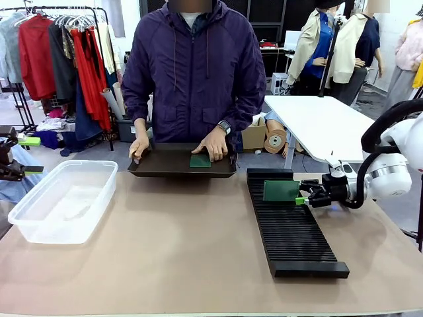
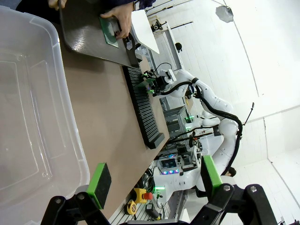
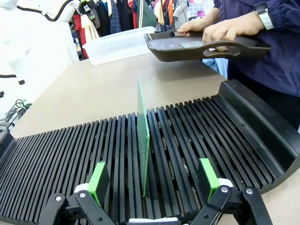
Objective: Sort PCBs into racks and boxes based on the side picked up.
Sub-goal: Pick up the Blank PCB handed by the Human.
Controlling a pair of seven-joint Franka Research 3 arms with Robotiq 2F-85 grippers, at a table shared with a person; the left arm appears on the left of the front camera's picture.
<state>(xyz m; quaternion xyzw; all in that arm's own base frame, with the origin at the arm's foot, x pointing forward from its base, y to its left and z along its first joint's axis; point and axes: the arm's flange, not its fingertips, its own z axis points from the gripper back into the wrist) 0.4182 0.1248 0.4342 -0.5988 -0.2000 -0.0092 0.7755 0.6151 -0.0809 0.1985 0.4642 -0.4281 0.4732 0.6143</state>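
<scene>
My left tool (image 2: 154,180) hangs released beside the clear box (image 2: 28,117). My right tool (image 3: 152,180) is spread wide, its pads clear of a PCB (image 3: 142,140) standing upright in a slot of the black rack (image 3: 70,159). Beyond, a person's hand (image 1: 215,144) touches a second PCB (image 1: 200,160) lying flat on a dark tray (image 1: 158,166).

past my tan table (image 1: 165,257) i see hanging clothes (image 1: 59,53), red and grey, at far left, a white table (image 1: 317,119) at far right, and a cardboard box (image 1: 253,137) on the grey floor (image 1: 92,155) between them.
</scene>
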